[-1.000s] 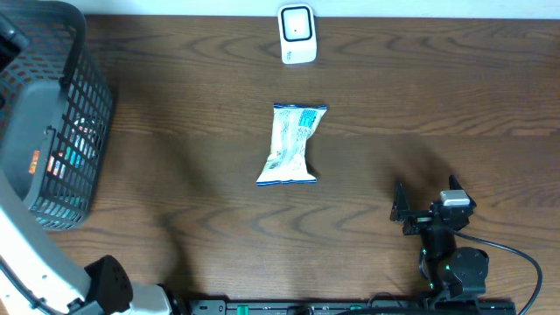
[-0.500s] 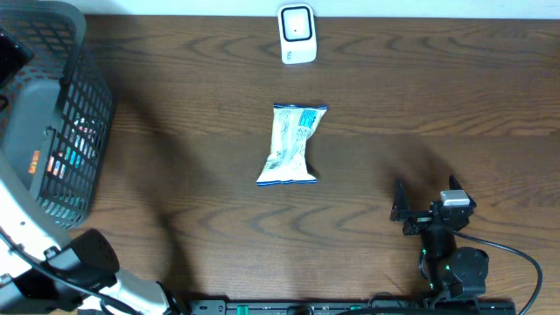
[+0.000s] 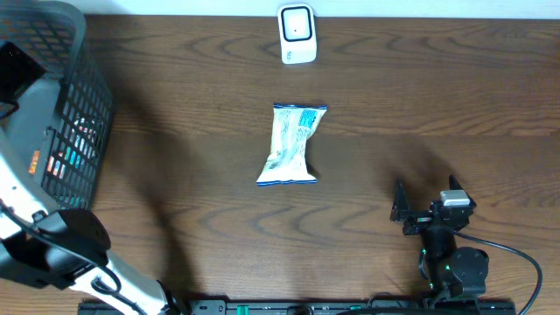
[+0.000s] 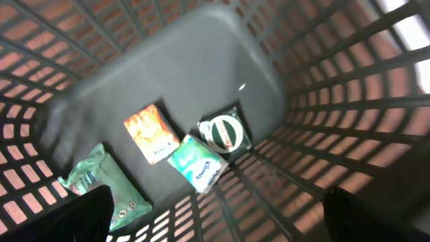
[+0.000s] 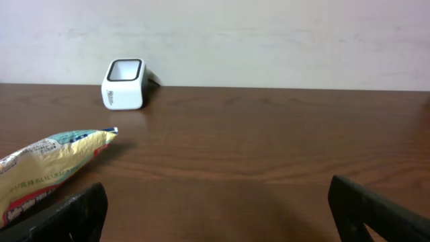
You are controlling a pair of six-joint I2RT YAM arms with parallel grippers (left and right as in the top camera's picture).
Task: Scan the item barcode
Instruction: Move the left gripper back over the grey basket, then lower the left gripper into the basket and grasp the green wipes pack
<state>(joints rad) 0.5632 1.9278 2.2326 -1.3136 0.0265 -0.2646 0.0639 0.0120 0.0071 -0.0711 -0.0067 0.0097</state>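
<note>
A white and blue snack packet (image 3: 293,144) lies flat on the dark wooden worktop (image 3: 437,96) near its middle, lengthwise toward the far edge, with nothing touching it. The white barcode scanner (image 3: 297,33) stands at the far edge, well apart from the packet and roughly in line with it. From the right wrist view the packet's end (image 5: 47,165) shows at the lower left and the scanner (image 5: 123,83) stands upright against the wall, its window facing up. The right end effector (image 5: 216,191) sits low over the near right part of the worktop, pointing toward the far edge, its jaws spread wide and nothing between them; it is well to the right of the packet. A dark mesh basket (image 3: 83,105) stands at the left edge of the worktop. The left end effector (image 4: 215,202) hangs above the inside of the basket (image 4: 322,101), looking down at its grey floor, its fingers (image 4: 74,215) wide apart and gripping nothing. On that floor lie a green pouch (image 4: 101,185), an orange packet (image 4: 151,132), a teal and white packet (image 4: 195,163) and a dark packet with a white ring (image 4: 225,131), clustered close together.
</note>
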